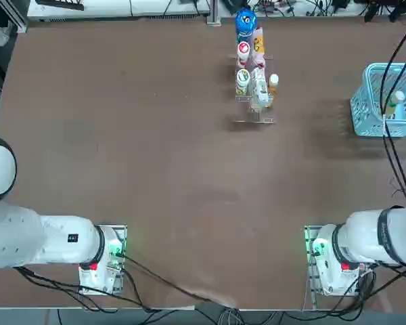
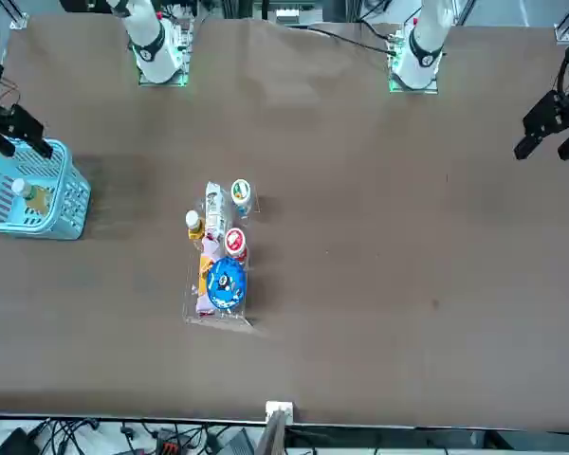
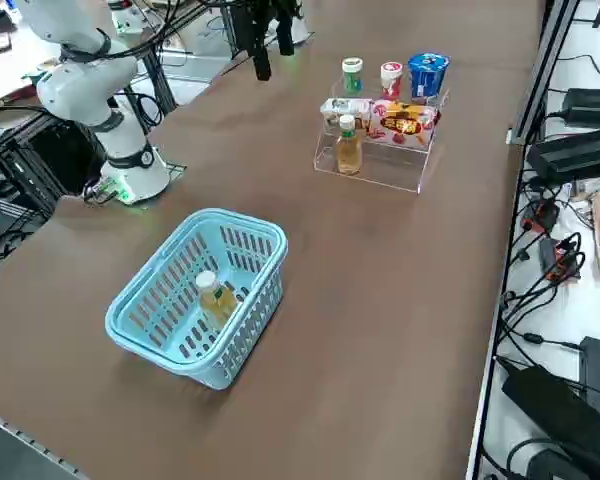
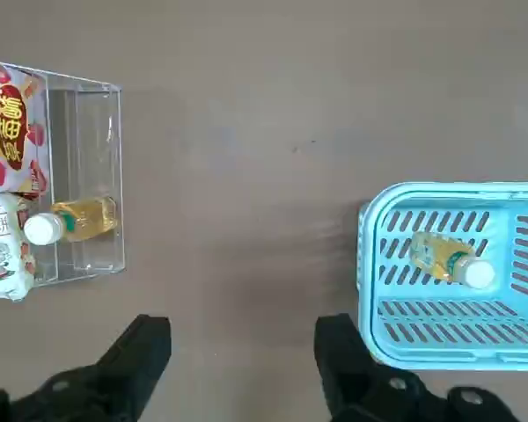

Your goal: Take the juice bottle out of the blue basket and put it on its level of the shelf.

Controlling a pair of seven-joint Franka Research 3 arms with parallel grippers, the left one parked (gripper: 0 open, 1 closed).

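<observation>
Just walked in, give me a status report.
Right gripper open, empty, high above table. Juice bottle standing in blue basket. Shelf apart; nothing in the way.

Basket (image 1: 386, 101) cut off by the top view's right edge — cables cross it. Shelf (image 4: 79, 176) runs off the wrist view's edge. Right gripper (image 4: 242, 338) — finger bases cropped.

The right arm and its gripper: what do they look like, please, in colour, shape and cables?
The right arm has smooth, rounded white segments with dark joint bands. Its round base sits on a metal plate lit by green lights, with a small red patch nearby. Black cables run along it. The right gripper is matte black, with two blocky, angular fingers.
</observation>
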